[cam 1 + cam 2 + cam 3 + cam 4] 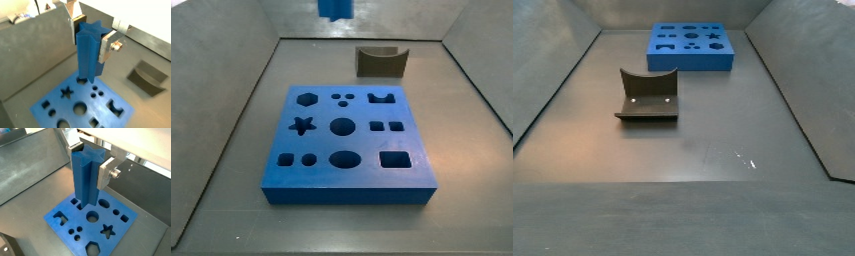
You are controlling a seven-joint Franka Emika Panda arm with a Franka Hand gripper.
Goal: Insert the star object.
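Star object (334,8) mostly cut off; gripper (92,31) unseen there.

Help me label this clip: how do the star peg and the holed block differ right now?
The star peg is tall and slim with ridged sides; the holed block is wide and flat with many shaped holes. The peg stands upright, clamped between the fingers of the gripper, with its lower end above the block; the block lies on the floor. In a side view only the peg's tip shows, while the block shows whole. Both are the same blue.

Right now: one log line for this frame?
gripper: shut on star object | peg: upright above holed block | star hole: empty | insert: pending
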